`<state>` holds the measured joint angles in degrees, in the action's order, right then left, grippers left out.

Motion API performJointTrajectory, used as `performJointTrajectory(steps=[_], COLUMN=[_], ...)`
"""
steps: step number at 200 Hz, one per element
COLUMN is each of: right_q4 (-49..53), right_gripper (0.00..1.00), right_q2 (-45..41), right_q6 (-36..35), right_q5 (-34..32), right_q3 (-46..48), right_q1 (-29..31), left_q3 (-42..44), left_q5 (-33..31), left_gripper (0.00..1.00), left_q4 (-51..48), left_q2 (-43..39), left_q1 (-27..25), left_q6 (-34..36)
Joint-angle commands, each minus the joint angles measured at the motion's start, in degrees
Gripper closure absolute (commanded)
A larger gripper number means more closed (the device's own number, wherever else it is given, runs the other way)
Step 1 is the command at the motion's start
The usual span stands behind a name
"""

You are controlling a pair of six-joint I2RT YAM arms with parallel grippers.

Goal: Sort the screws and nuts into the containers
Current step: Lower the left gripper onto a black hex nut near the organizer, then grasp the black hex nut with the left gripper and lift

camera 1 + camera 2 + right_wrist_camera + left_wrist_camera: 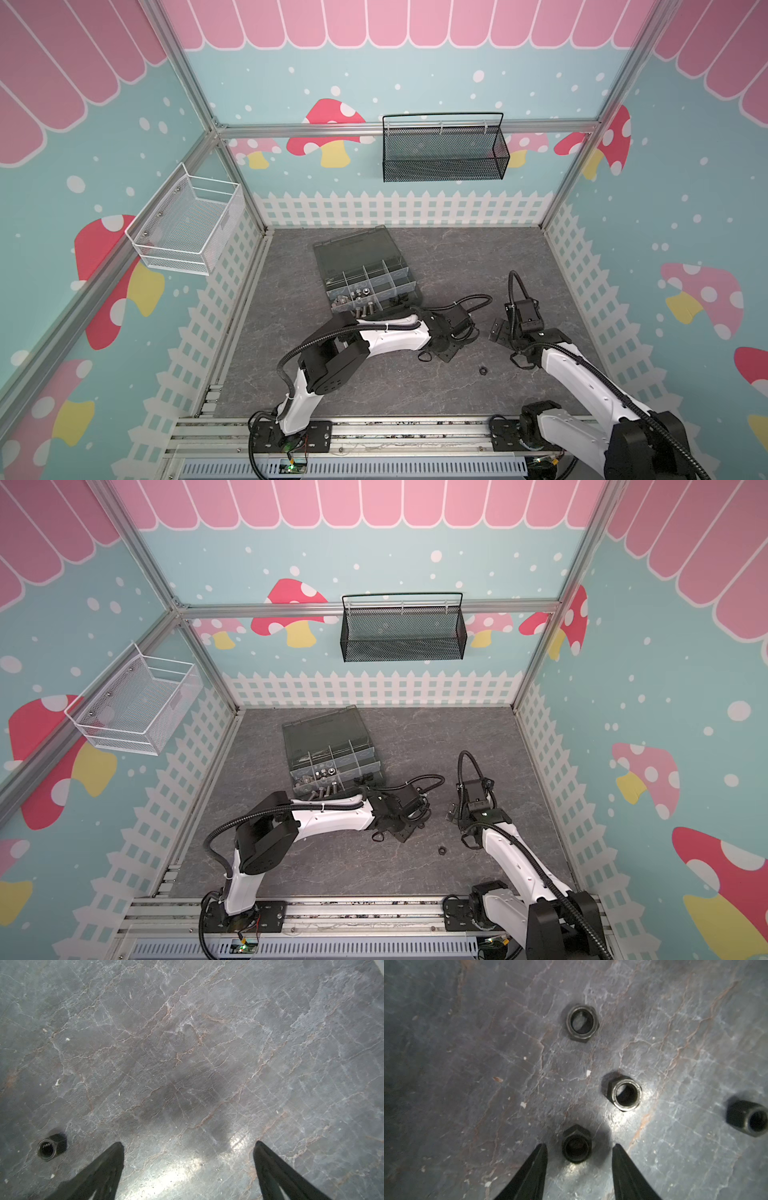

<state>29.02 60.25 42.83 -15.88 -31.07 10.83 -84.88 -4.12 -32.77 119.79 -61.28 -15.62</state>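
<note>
Some silver screws [365,309] already lie in the containers [395,272]; I count four black nuts [625,1093] left on the table [467,1064]; my left gripper [579,1145] stands narrow around one, not yet pinching; the right gripper [189,1144] is wide and empty.

Left arm [395,338] and right arm [573,370] in white shells, black joint housings, ribbed black conduit [510,291], left gripper [579,1145] and right gripper [189,1143] with matte black fingers [529,1174], black base plates [320,434] at six o'clock.
</note>
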Motion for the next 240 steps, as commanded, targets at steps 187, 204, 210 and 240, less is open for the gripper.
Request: performJointTrajectory(steps=[187, 204, 210, 240], right_q4=[-1.2, -1.2, -1.2, -1.2], right_gripper=[0.02, 0.02, 0.02, 0.02], right_q2=[-1.3, -1.3, -1.3, -1.3], right_q6=[-1.9, -1.8, -1.8, -1.9], right_q5=[2.2, 2.3, 2.3, 2.3], right_q3=[1.1, 1.2, 1.2, 1.2], right_q1=[-2.0, -2.1, -2.1, -2.1], left_q3=[-11.0, -11.6, -11.8, -12.9], left_q5=[-0.4, -0.2, -0.3, 0.1], left_gripper=[0.67, 0.67, 0.67, 0.67], left_q4=[-15.0, -15.0, -15.0, -15.2], left_q2=[8.8, 9.6, 9.8, 10.9], left_q1=[0.4, 0.4, 0.4, 0.6], left_q6=[1.6, 1.8, 1.9, 2.3])
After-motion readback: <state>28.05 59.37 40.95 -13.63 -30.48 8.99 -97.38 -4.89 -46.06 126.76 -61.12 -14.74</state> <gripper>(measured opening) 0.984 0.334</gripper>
